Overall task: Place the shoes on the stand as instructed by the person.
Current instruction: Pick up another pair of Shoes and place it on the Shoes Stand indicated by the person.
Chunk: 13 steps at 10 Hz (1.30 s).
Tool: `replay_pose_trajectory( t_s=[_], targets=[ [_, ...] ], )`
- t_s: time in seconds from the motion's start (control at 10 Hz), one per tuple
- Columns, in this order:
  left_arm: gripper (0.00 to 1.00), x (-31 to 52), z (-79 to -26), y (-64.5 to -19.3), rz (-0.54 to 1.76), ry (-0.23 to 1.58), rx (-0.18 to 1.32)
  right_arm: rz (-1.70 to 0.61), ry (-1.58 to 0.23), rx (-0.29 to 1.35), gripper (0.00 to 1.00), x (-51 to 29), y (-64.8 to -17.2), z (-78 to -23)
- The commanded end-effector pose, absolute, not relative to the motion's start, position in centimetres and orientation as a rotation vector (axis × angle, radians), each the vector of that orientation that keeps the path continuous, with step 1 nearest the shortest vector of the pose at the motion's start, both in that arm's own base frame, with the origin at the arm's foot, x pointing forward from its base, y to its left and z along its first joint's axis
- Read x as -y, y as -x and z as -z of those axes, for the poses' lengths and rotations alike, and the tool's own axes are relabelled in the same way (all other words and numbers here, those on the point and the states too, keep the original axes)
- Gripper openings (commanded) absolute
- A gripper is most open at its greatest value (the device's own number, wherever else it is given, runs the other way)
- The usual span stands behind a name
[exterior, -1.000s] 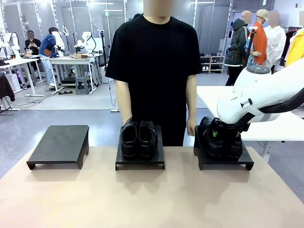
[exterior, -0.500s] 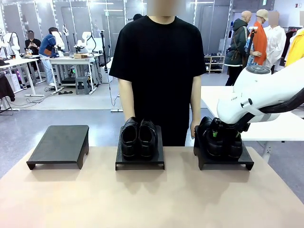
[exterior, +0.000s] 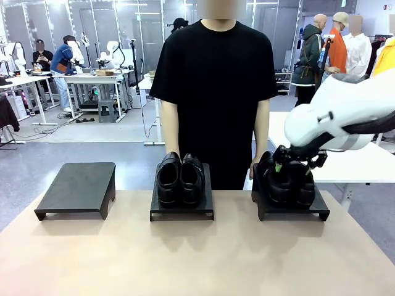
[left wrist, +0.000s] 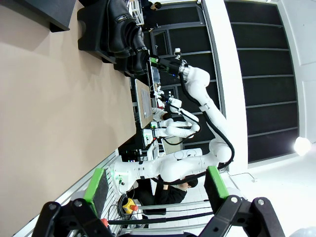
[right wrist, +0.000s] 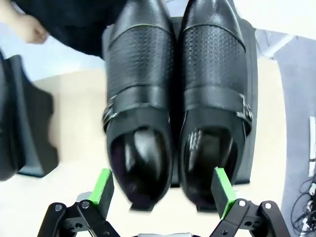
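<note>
One pair of black glossy shoes (exterior: pixel 180 180) sits on the middle stand (exterior: pixel 182 209). A second pair of shoes (exterior: pixel 287 184) rests on the right stand (exterior: pixel 293 209). My right gripper (exterior: pixel 295 161) hovers just above that pair, open. In the right wrist view its green pads (right wrist: pixel 102 187) stand wide on either side of the heels of the shoes (right wrist: pixel 175 98), gripping nothing. My left gripper (left wrist: pixel 155 185) is open and empty, off beside the table. The person (exterior: pixel 214 80) stands behind the table, arms down.
An empty black stand (exterior: pixel 77 188) is at the table's left. The tan tabletop (exterior: pixel 197 259) stretches in front of the stands. The person's hand (right wrist: pixel 27 27) hangs near the right stand's far corner.
My right arm has lifted and tilted a little above the right pair. The person has stepped slightly to the picture's right. Both pairs of shoes stay put.
</note>
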<state>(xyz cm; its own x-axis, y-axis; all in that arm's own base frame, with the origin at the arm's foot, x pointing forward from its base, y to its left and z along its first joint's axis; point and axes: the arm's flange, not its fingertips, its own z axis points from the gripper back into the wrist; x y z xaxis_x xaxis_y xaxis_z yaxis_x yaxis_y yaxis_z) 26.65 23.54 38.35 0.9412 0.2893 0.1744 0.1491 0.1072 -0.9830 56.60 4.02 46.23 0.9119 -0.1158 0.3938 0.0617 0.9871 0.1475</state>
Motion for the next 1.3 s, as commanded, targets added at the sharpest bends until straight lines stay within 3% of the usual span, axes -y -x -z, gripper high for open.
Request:
replay_pose_trajectory(
  t_s=[0.0, 0.5, 0.9, 1.2],
  targets=[
    [1.00, -23.3, -38.5, -26.5, -0.103, 1.462, 0.384, 0.089, -0.232, 0.381, 1.00, -1.5, -52.8, -48.5],
    [1.00, -23.3, -38.5, -26.5, -0.103, 1.462, 0.384, 0.128, -0.620, 0.226, 1.00, 9.0, -42.5, -50.2],
    [1.00, -23.3, -38.5, -26.5, -0.103, 1.462, 0.384, 0.129, -1.133, 0.221, 1.00, 20.6, -29.7, -44.7],
    [1.00, -23.3, -38.5, -26.5, -0.103, 1.462, 0.384, 0.144, -1.370, 0.274, 1.00, 23.7, -24.4, -39.8]
  ],
)
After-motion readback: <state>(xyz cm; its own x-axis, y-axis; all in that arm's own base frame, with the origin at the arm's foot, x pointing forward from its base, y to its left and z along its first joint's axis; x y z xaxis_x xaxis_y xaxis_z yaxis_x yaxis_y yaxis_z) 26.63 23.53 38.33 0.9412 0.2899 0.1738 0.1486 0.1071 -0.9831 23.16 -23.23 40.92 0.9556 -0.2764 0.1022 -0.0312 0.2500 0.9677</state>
